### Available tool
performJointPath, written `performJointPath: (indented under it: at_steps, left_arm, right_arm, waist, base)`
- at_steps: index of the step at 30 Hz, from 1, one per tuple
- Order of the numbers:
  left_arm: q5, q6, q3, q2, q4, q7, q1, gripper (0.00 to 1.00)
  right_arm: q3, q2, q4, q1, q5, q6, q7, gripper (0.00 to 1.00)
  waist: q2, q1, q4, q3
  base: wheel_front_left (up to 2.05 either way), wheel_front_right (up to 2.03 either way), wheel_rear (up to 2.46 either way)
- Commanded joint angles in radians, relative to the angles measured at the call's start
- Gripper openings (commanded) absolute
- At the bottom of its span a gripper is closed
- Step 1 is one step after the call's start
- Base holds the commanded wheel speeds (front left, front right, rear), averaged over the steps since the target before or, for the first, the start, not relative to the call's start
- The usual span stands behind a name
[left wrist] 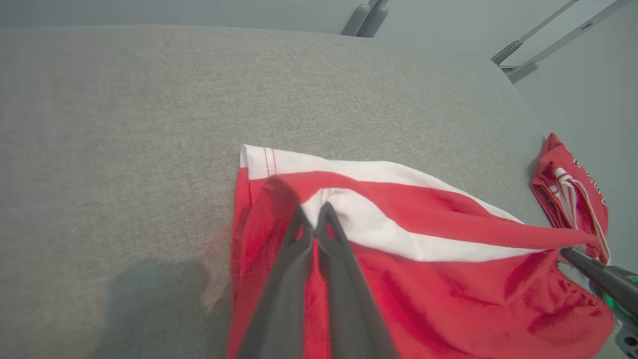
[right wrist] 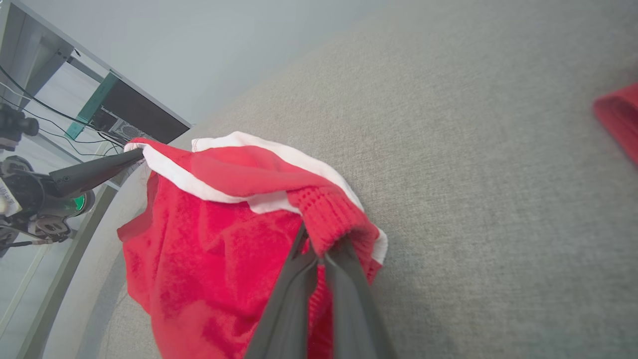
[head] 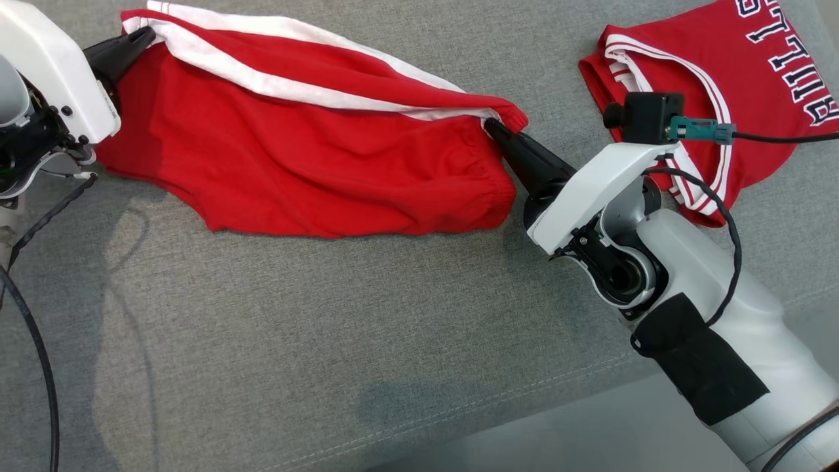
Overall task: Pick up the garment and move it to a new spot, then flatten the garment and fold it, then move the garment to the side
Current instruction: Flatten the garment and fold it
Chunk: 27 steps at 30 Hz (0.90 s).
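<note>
Red garment is pinched at both ends. The left pincer has its two dark fingers pressed together on the corner where the white stripe meets the hem; in the left wrist view that pincer shows its tips closed on a fold of red and white cloth. The right pincer is likewise closed, gripping the ribbed red waistband at the opposite end, and in its own wrist view the right pincer has its tips buried under that band.

Between the two grips the upper edge of the garment, with its white stripe, runs stretched in a nearly straight line. Below that edge the red cloth sags in soft wrinkles, its gathered waist turned toward the right arm.

Under it lies a grey fabric-covered surface, with a stitched seam along its near edge. Beyond the right pincer, well apart from the held piece, a second red top with white trim and dark lettering lies folded on the same surface.
</note>
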Motion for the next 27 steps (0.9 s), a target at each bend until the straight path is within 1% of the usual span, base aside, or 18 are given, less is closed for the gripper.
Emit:
performJointPath:
  at_steps: [1,2,3,4,5,7,9,12,13,14,16,18,20,23,27]
  left_arm:
    - [-0.002,-0.007,0.018,0.050,-0.017,-0.020,-0.054,0.00]
    - [0.003,-0.007,0.003,0.057,-0.013,-0.031,-0.062,0.00]
    - [0.005,-0.007,-0.009,0.061,-0.003,-0.043,-0.070,0.01]
    - [0.003,-0.007,-0.014,0.063,0.005,-0.061,-0.077,0.35]
    - [0.000,-0.007,-0.016,0.061,0.013,-0.086,-0.084,1.00]
    - [0.003,-0.007,-0.038,0.065,0.010,-0.117,-0.097,1.00]
    - [0.024,-0.007,-0.065,0.078,-0.009,-0.172,-0.108,1.00]
    - [0.083,-0.007,-0.101,0.099,-0.024,-0.276,-0.108,1.00]
    - [0.113,-0.006,-0.107,0.107,-0.022,-0.316,-0.105,1.00]
    - [0.113,-0.006,-0.107,0.107,-0.022,-0.316,-0.105,1.00]
    - [0.152,0.006,-0.115,0.107,-0.030,-0.386,-0.085,1.00]
    - [0.184,0.033,-0.117,0.110,-0.056,-0.451,-0.053,1.00]
    - [0.207,0.062,-0.117,0.116,-0.095,-0.505,-0.006,1.00]
    - [0.224,0.119,-0.109,0.128,-0.175,-0.578,0.083,1.00]
    - [0.242,0.221,-0.089,0.149,-0.300,-0.663,0.222,1.00]
  right_arm:
    - [0.010,0.012,-0.007,-0.007,0.019,0.004,-0.023,0.46]
    - [0.020,0.013,-0.001,-0.016,0.030,0.004,-0.031,0.84]
    - [0.030,0.013,0.003,-0.024,0.038,0.004,-0.040,1.00]
    - [0.039,0.012,0.005,-0.030,0.047,0.004,-0.052,1.00]
    - [0.048,0.009,0.008,-0.035,0.053,0.004,-0.065,1.00]
    - [0.061,-0.001,0.008,-0.039,0.060,0.004,-0.103,1.00]
    - [0.074,-0.022,0.009,-0.036,0.053,0.004,-0.152,1.00]
    - [0.082,-0.054,0.008,-0.011,0.033,0.004,-0.223,1.00]
    - [0.082,-0.067,0.010,-0.001,0.011,0.004,-0.241,1.00]
    - [0.082,-0.067,0.010,-0.001,0.011,0.004,-0.241,1.00]
    - [0.066,-0.084,0.008,0.029,-0.025,0.004,-0.262,1.00]
    - [0.033,-0.096,0.004,0.062,-0.083,0.004,-0.270,1.00]
    - [-0.059,-0.089,-0.032,0.108,-0.151,0.004,-0.272,1.00]
    - [-0.185,-0.068,-0.094,0.200,-0.311,0.004,-0.272,1.00]
    - [-0.326,-0.018,-0.184,0.341,-0.509,0.004,-0.272,1.00]
  waist:
    - [0.0000,0.0000,-0.004,0.008]
    - [0.0000,0.0000,-0.005,0.012]
    - [0.0000,0.0000,-0.006,0.015]
    - [0.0000,0.0000,-0.006,0.018]
    - [0.0000,0.0000,-0.005,0.020]
    - [0.0000,0.0000,0.000,0.023]
    - [0.0000,0.0000,0.009,0.023]
    - [0.0000,0.0000,0.031,0.015]
    - [0.0000,0.0000,0.037,0.011]
    - [0.0000,0.0000,0.037,0.011]
    - [0.0000,0.0000,0.052,0.000]
    - [0.0000,0.0000,0.064,-0.011]
    - [0.0000,0.0000,0.075,-0.022]
    - [0.0000,0.0000,0.091,-0.039]
    - [0.0000,0.0000,0.115,-0.063]
  base:
    - [0.00,0.00,0.00]
    - [0.00,0.00,0.00]
    - [0.00,0.00,0.00]
    - [0.00,0.00,0.00]
    - [0.00,0.00,0.00]
    - [0.00,0.00,0.00]
    - [0.00,0.00,0.00]
    - [0.00,0.00,0.00]
    - [0.00,0.00,0.00]
    - [0.00,0.00,0.00]
    - [0.00,0.00,0.00]
    - [0.00,0.00,0.00]
    - [0.00,0.00,0.00]
    - [0.00,0.00,0.00]
    - [0.00,0.00,0.00]
